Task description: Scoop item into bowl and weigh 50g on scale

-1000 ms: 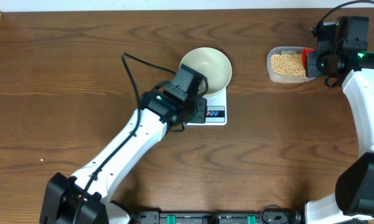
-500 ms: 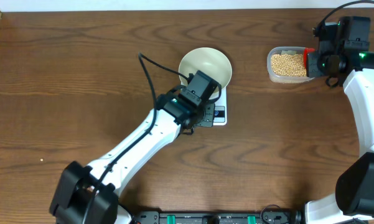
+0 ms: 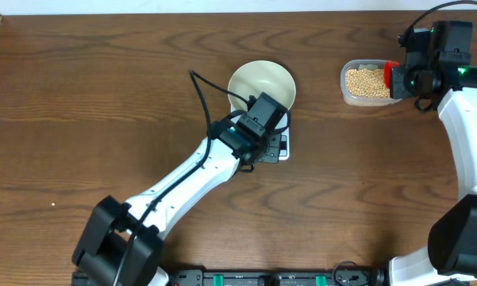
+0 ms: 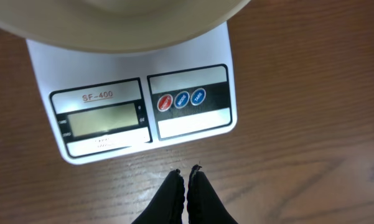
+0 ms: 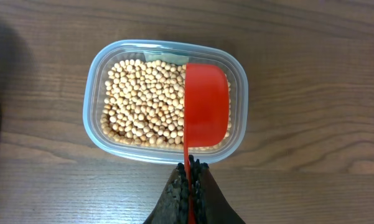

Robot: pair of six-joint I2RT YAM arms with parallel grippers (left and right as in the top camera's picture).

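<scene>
The empty white bowl [image 3: 262, 79] stands on the white scale [image 3: 282, 148], and its rim [image 4: 124, 25] overhangs only the back part, clear of the LCD [image 4: 102, 119] and the round buttons [image 4: 182, 99]. My left gripper [image 4: 187, 171] is shut with nothing in it, over the wood just in front of the scale's front edge. In the overhead view the left arm covers most of the scale. The tan-yellow beans [image 5: 143, 99] fill a clear tub [image 5: 96, 87] at the back right. My right gripper [image 5: 190, 167] is shut on the handle of a red scoop [image 5: 206, 102], whose cup lies over the right part of the beans.
The clear tub [image 3: 351, 97] stands well to the right of the bowl, with bare wooden table between them. The left arm's black cable [image 3: 210, 99] loops above the table left of the bowl. A pale wall runs along the table's far edge.
My left arm has swung to the right along the front of the scale, and its jaws have closed the last bit. The right arm and the scoop have not moved.
</scene>
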